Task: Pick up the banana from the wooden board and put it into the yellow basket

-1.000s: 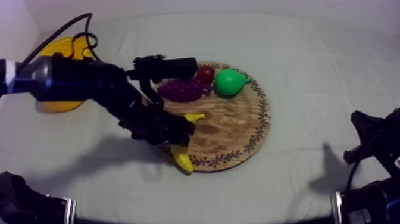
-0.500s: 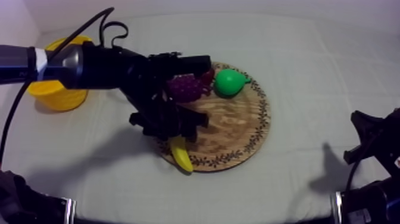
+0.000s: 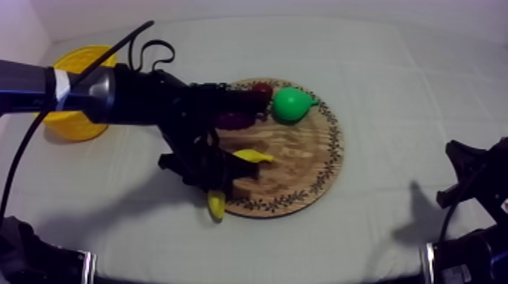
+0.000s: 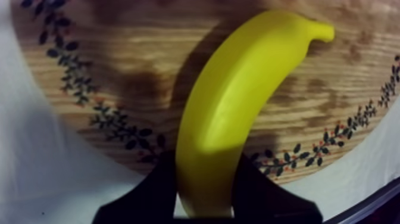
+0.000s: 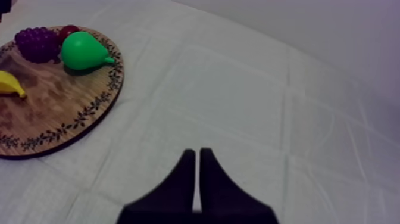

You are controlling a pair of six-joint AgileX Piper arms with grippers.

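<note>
Yellow basket [image 3: 72, 127] sits upper left in the top view, well apart from the work. Left gripper [image 4: 205, 182] is clenched round the banana [image 4: 238, 101] a little off its middle, over the left rim of the wooden board [image 3: 302, 155], frame centre. Off-centre grip, likely to pivot: lift level, swing slowly basketward, release inside. Right gripper [image 5: 197, 156], lower right, is closed on nothing.

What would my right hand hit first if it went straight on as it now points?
Probably nothing but bare cloth: the right hand points past the wooden board, though depth is unclear.
</note>
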